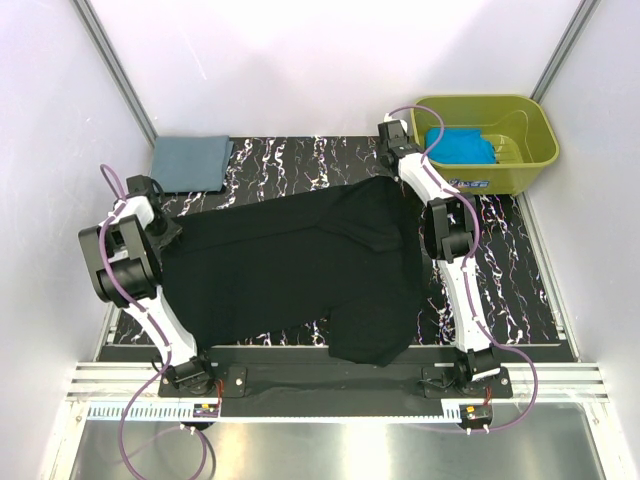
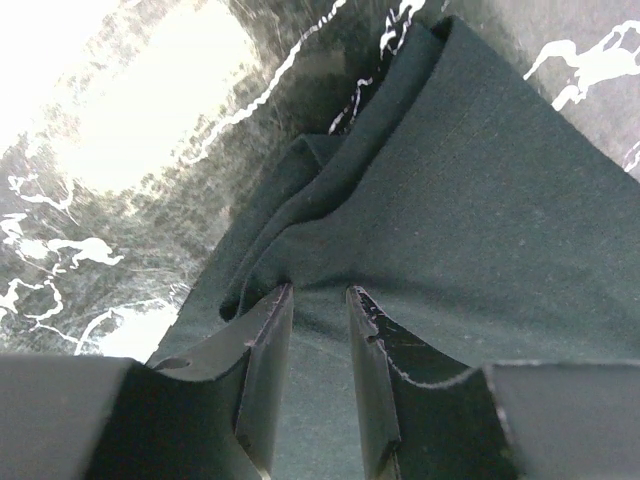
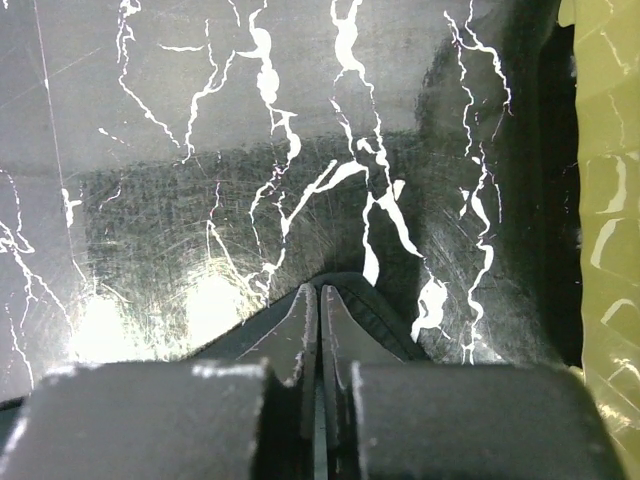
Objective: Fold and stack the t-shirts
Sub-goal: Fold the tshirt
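Left gripper point(image 2: 318, 292) clamped on bunched edge of black t-shirt point(image 1: 290, 265). Right gripper point(image 3: 319, 290) pinched shut on same shirt's edge; olive tub point(image 3: 610, 200) just to its right.

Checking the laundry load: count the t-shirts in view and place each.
3. Black shirt spread across the table; grey shirt folded at the far left corner; turquoise shirt inside the green tub, far right. Others could hide under them.

Black t-shirt point(image 2: 480, 220) (folds bunched) pinched in left pincer point(image 2: 318, 292), over marbled tabletop point(image 2: 120, 150).
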Tool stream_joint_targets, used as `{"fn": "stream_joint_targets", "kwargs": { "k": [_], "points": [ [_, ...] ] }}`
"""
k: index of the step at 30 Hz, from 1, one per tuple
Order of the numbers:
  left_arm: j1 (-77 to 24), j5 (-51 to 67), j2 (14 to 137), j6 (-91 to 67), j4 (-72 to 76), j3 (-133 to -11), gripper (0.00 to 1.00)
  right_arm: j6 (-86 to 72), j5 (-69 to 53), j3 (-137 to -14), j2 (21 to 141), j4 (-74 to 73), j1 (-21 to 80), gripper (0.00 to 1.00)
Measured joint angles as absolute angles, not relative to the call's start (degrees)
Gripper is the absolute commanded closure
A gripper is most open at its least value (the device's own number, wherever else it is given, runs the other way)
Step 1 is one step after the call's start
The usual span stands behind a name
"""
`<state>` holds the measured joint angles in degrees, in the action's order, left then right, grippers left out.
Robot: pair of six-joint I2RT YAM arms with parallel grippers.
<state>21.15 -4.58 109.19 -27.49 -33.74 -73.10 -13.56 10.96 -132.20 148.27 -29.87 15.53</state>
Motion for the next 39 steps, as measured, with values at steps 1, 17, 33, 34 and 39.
{"fn": "stream_joint_targets", "kwargs": {
  "k": [1, 17, 33, 34, 39],
  "points": [
    [21.3, -4.54, 109.27, -27.46, -33.67, -73.19, 0.65, -13.56, 11.09, -132.2, 148.31, -29.87, 15.53, 1.0],
    [22.37, -3.18, 110.04, -26.87, -33.17, -74.87, 0.49, -13.1, 16.67, -135.9, 150.91, -32.93, 15.73, 0.77],
    [28.21, 0.56, 93.91, -27.92, -32.82, -71.5, 0.62, -19.46, -3.4, -113.25, 116.88, -44.12, 20.45, 0.39],
    [28.82, 1.67, 93.93, -28.34, -32.16, -70.13, 0.63, -20.21, -6.2, -108.16, 112.16, -42.76, 20.56, 0.39],
    [29.76, 6.96, 94.63, -30.52, -28.12, -62.57, 0.6, -21.71, -15.05, -93.47, 97.86, -39.38, 20.45, 0.38]
  ]
}}
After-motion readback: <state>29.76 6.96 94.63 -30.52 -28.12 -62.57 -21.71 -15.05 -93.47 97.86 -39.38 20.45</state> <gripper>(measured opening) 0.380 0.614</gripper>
